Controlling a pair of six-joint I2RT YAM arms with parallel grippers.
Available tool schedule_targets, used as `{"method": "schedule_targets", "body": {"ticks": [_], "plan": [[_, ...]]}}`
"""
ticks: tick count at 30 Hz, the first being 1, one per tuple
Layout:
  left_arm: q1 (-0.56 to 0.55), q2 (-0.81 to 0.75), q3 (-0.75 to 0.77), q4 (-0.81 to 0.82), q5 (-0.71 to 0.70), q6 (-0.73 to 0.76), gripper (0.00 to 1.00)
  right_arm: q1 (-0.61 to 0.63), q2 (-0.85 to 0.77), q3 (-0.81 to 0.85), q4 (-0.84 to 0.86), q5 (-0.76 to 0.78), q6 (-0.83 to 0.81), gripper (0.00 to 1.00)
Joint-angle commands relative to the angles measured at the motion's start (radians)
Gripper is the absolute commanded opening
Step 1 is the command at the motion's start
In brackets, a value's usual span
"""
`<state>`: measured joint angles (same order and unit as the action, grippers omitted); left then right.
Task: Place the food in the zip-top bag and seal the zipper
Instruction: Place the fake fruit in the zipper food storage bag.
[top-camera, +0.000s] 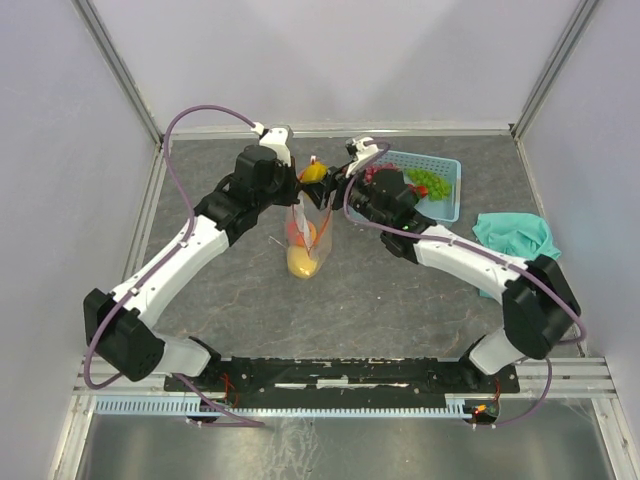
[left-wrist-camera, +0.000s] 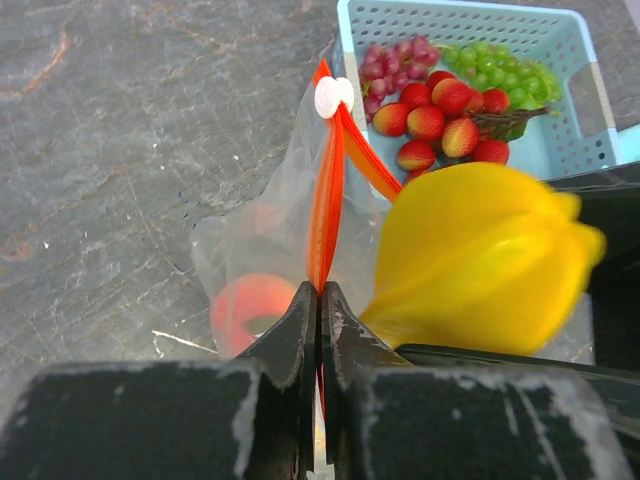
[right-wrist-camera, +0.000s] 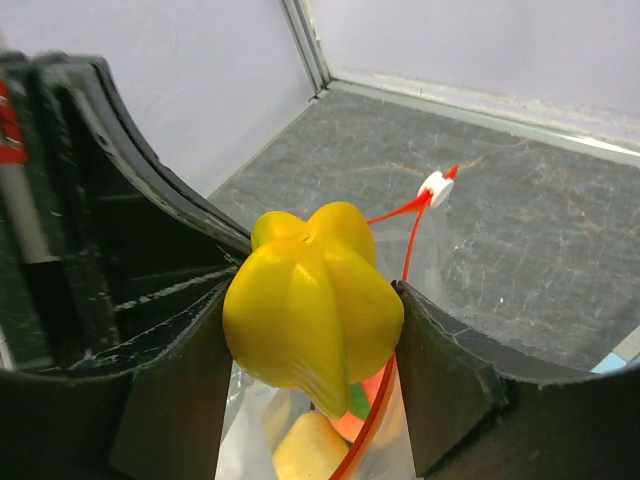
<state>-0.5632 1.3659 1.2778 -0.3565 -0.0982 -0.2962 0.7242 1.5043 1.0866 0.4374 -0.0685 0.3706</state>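
Observation:
The clear zip-top bag (top-camera: 318, 228) hangs upright at the table's middle with a lemon (top-camera: 300, 263) and an orange-pink piece inside. My left gripper (left-wrist-camera: 320, 292) is shut on the red-orange zipper (left-wrist-camera: 326, 195) at the bag's mouth; the white slider (left-wrist-camera: 333, 96) sits at the strip's far end. My right gripper (right-wrist-camera: 312, 318) is shut on a yellow lobed piece of food (right-wrist-camera: 310, 295), holding it just above the open mouth of the bag (right-wrist-camera: 445, 255). In the top view that yellow piece (top-camera: 313, 173) sits between the two wrists.
A light-blue basket (top-camera: 452, 190) stands behind the right arm, holding green grapes (left-wrist-camera: 500, 68), purple grapes (left-wrist-camera: 385, 65) and red strawberries (left-wrist-camera: 430, 120). A teal cloth (top-camera: 515, 235) lies at the right. Grey walls close the table's sides and back.

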Motion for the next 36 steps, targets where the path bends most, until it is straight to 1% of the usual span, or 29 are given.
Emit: {"method": "schedule_targets", "body": {"ticks": [1, 6, 11, 14, 17, 23, 30, 33, 36], "plan": [[-0.003, 0.016, 0.055, -0.031, -0.081, -0.081, 0.03, 0.005, 0.063, 0.018, 0.160, -0.019, 0.014, 0.49], [0.003, 0.047, 0.067, -0.073, -0.121, -0.122, 0.03, 0.005, 0.129, 0.018, 0.219, 0.013, -0.020, 0.50], [0.017, 0.079, 0.093, -0.109, -0.115, -0.150, 0.03, 0.005, 0.188, 0.023, 0.280, 0.029, -0.065, 0.52], [0.028, 0.079, 0.092, -0.113, -0.112, -0.168, 0.03, 0.006, 0.223, 0.032, 0.329, 0.030, -0.054, 0.53], [0.045, 0.077, 0.092, -0.125, -0.113, -0.185, 0.03, 0.005, 0.252, 0.048, 0.344, 0.030, -0.032, 0.55], [0.070, 0.067, 0.079, -0.125, -0.093, -0.198, 0.03, 0.006, 0.279, 0.058, 0.351, 0.049, -0.032, 0.63], [0.078, 0.067, 0.069, -0.118, -0.080, -0.207, 0.03, 0.004, 0.253, 0.091, 0.264, 0.006, -0.066, 0.80], [0.082, 0.066, 0.068, -0.118, -0.076, -0.208, 0.03, 0.003, 0.230, 0.101, 0.209, 0.002, -0.087, 0.84], [0.084, 0.066, 0.066, -0.118, -0.074, -0.210, 0.03, 0.001, 0.197, 0.112, 0.151, 0.008, -0.106, 0.84]]}}
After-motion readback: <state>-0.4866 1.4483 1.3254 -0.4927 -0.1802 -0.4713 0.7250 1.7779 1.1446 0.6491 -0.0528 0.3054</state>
